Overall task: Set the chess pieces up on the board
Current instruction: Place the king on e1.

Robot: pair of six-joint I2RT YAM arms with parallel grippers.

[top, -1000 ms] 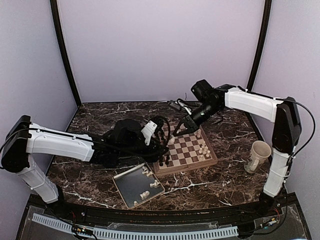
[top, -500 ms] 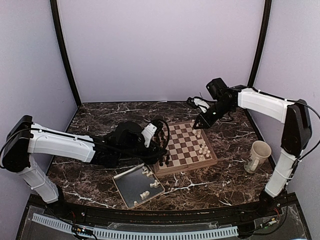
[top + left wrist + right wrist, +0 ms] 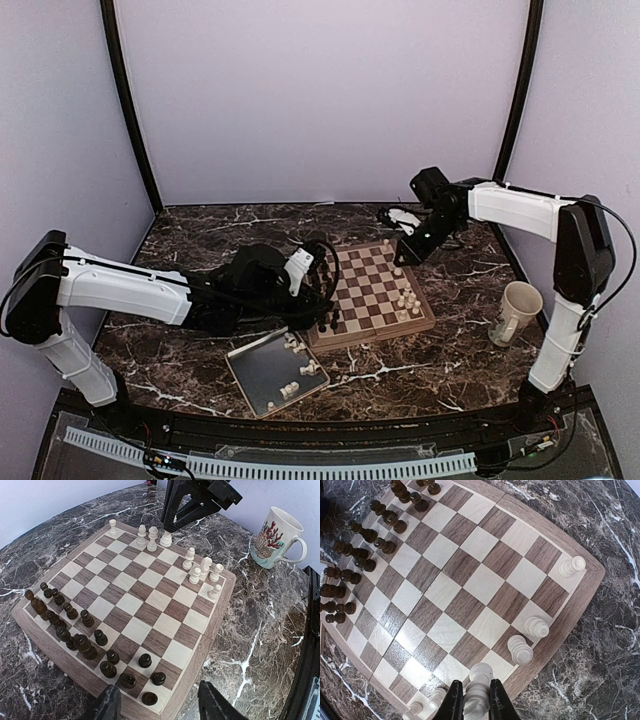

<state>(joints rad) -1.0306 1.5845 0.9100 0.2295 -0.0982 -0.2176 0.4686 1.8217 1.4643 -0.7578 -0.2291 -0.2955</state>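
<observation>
Now: right end effector (image 3: 475,703) is pressed onto a cream piece (image 3: 476,690), pinching it upright at the board (image 3: 485,582) edge row. Can't tell if the base is down on its square or just above.

Left end effector (image 3: 160,706) is spread wide w/ nothing btwn the fingers. It hovers over the opposite board edge, near the dark pieces (image 3: 84,646).

Progress, as I judge it:
- Dark side stands in two loose rows along its edge; looks about done.
- Cream chess pieces (image 3: 205,565): four on the edge row incl. the pinched one, plus five bunched toward the other corner, not in tidy ranks.
- Several more cream pcs lie in the grey tray (image 3: 252,378) on the surface just beside the board.

Approx. half of the cream side is placed. Left to do: let this one go, fetch the tray pcs, sort the bunch.
</observation>
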